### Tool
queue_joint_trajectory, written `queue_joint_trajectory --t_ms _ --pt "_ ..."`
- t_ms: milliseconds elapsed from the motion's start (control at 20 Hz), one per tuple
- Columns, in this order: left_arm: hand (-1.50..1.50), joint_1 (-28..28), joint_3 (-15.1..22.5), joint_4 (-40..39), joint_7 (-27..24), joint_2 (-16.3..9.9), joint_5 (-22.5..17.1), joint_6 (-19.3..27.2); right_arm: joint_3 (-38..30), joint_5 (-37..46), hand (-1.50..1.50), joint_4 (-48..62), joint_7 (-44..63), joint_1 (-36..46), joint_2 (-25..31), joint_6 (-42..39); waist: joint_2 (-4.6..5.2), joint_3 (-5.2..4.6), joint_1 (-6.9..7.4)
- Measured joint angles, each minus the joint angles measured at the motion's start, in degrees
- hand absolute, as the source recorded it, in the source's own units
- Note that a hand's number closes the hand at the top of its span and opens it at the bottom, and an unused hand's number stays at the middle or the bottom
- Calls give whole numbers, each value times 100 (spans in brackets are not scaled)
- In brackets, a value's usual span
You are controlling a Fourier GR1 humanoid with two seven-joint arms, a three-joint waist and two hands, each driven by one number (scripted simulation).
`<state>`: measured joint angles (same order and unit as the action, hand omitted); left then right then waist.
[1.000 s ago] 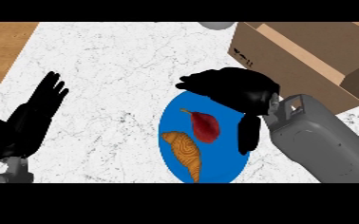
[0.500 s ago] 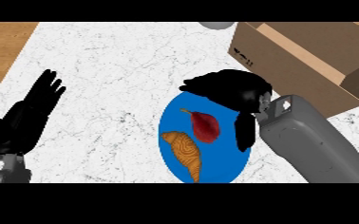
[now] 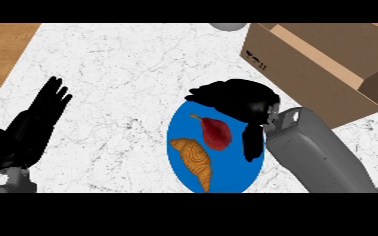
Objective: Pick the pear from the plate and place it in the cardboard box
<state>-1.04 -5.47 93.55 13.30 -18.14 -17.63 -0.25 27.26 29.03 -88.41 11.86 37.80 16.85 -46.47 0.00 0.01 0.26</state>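
Much of your right hand (image 3: 240,100) reads as one black mass over the far rim of the blue plate (image 3: 181,127), so you cannot separate its fingers (image 3: 203,92) cleanly. They hide the plate's far edge, and the grey forearm lies just right of the plate. The plate's near edge is cut off at the bottom of the view.

The pear (image 3: 216,132), dark red with a thin stem pointing to the far left, lies on the plate, near its middle. The fingers are released and grasp nothing. They arch over the plate beyond the pear, while the thumb (image 3: 253,142) hangs down just to the pear's right. It does not touch the pear.

An orange-brown ridged item (image 3: 196,162) lies on the plate just near-left of the pear. The cardboard box (image 3: 317,65) stands open at the desk's (image 3: 118,80) far right corner, just beyond your right hand, partly cut by the view's edge. A grey rounded thing (image 3: 227,26) shows only in part at the far edge. Your left hand (image 3: 33,125) rests open near the desk's left edge, fingers up.
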Motion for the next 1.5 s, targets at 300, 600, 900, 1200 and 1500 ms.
queue_joint_trajectory --t_ms 300,600,900,1200,1500 --pt "0 -157 -86 -10 166 86 76 -24 23 554 -150 -37 -99 -60 -288 -19 -1 -1 -4" --pt "0 -26 -200 81 134 164 142 -135 -1 1054 -150 313 -191 30 -611 -81 0 -1 7" --pt "0 -44 -265 65 122 259 249 -205 -20 1484 -150 247 -207 -183 -783 -185 -2 -1 -4" --pt "0 -30 -346 28 126 335 285 -303 32 1987 -150 577 -360 -204 -963 -65 0 -1 1" --pt "0 -186 -482 -96 153 290 314 -418 73 2379 -150 792 -584 -321 -1041 21 1 -1 -5"
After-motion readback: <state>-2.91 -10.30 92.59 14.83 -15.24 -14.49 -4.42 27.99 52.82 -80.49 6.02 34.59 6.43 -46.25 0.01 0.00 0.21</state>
